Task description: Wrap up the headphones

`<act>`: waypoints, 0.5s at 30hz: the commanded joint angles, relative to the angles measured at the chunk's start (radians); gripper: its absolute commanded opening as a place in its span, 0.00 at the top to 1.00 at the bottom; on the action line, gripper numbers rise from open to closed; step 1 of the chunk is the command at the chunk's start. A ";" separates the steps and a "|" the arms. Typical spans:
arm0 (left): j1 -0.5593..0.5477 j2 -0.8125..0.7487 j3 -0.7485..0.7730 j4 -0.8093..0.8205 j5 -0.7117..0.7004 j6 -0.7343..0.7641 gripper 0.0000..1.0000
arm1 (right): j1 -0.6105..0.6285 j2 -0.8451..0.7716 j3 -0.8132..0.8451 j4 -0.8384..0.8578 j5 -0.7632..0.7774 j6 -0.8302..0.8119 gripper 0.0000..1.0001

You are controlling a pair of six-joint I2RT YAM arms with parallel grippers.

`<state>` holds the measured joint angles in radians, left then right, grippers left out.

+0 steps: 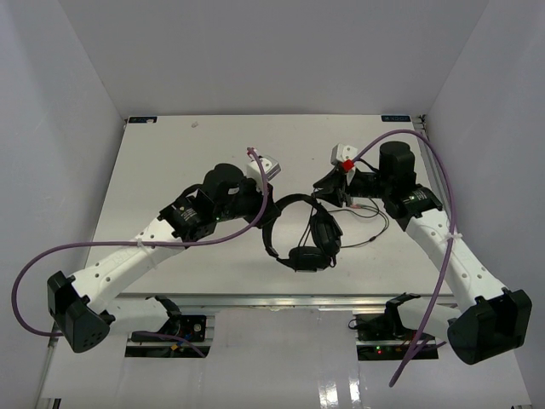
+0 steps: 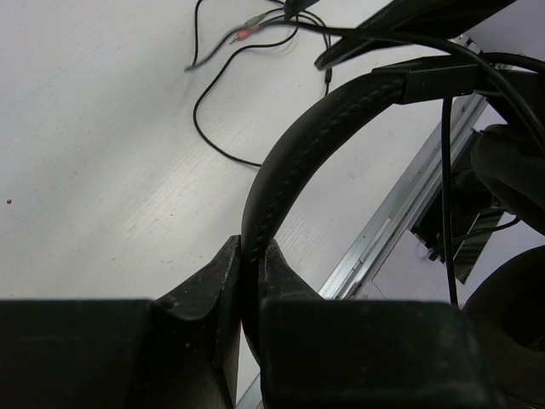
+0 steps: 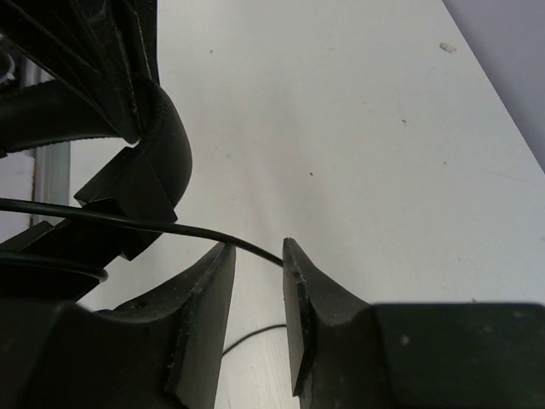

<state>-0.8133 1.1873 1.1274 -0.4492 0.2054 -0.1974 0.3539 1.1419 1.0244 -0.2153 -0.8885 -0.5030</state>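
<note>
The black headphones [image 1: 298, 230] hang above the middle of the table, both earcups low toward the near edge. My left gripper [image 1: 266, 202] is shut on the headband [image 2: 315, 128], which the fingers [image 2: 223, 273] pinch at the left end of the arch. My right gripper [image 1: 328, 189] is just right of the headband. Its jaws stand a little apart in the right wrist view [image 3: 258, 247], and the thin black cable [image 3: 128, 221] runs across the gap at the fingertips. The rest of the cable [image 1: 375, 223] lies looped on the table to the right, with its plugs [image 2: 247, 30] at the end.
A metal rail [image 1: 289, 298] runs along the table's near edge below the earcups. White walls close in the left, right and back sides. Thick purple robot cables [image 1: 426, 170] arc over both arms.
</note>
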 commanded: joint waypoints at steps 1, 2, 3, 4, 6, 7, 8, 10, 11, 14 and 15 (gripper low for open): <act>-0.006 -0.009 0.075 0.026 0.039 -0.049 1.00 | -0.023 -0.012 -0.058 0.125 -0.139 0.140 0.61; -0.006 -0.008 0.085 0.024 0.035 -0.055 1.00 | -0.024 -0.015 -0.072 0.154 -0.164 0.166 0.60; -0.007 -0.007 0.096 0.022 0.032 -0.062 1.00 | -0.024 -0.018 -0.086 0.187 -0.191 0.191 0.59; -0.007 -0.006 0.105 0.020 0.028 -0.067 1.00 | -0.025 -0.022 -0.101 0.212 -0.208 0.215 0.57; -0.006 -0.002 0.129 0.012 0.007 -0.088 1.00 | -0.026 -0.028 -0.143 0.292 -0.237 0.295 0.53; -0.006 0.001 0.138 0.010 -0.005 -0.100 1.00 | -0.026 -0.028 -0.162 0.313 -0.260 0.330 0.51; -0.007 0.005 0.150 0.006 -0.015 -0.112 1.00 | -0.027 -0.027 -0.174 0.340 -0.277 0.355 0.49; -0.007 0.011 0.184 -0.002 -0.024 -0.139 1.00 | -0.026 -0.024 -0.203 0.412 -0.306 0.398 0.47; -0.007 0.018 0.201 -0.006 -0.029 -0.148 1.00 | -0.026 -0.017 -0.213 0.465 -0.316 0.440 0.47; -0.007 0.041 0.268 -0.024 -0.054 -0.183 1.00 | -0.026 0.011 -0.273 0.675 -0.315 0.614 0.47; -0.007 0.047 0.292 -0.032 -0.066 -0.199 1.00 | -0.027 0.020 -0.286 0.731 -0.309 0.660 0.47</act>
<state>-0.8154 1.2287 1.3076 -0.4928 0.1740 -0.3065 0.3332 1.1402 0.7882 0.1916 -1.1464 -0.0914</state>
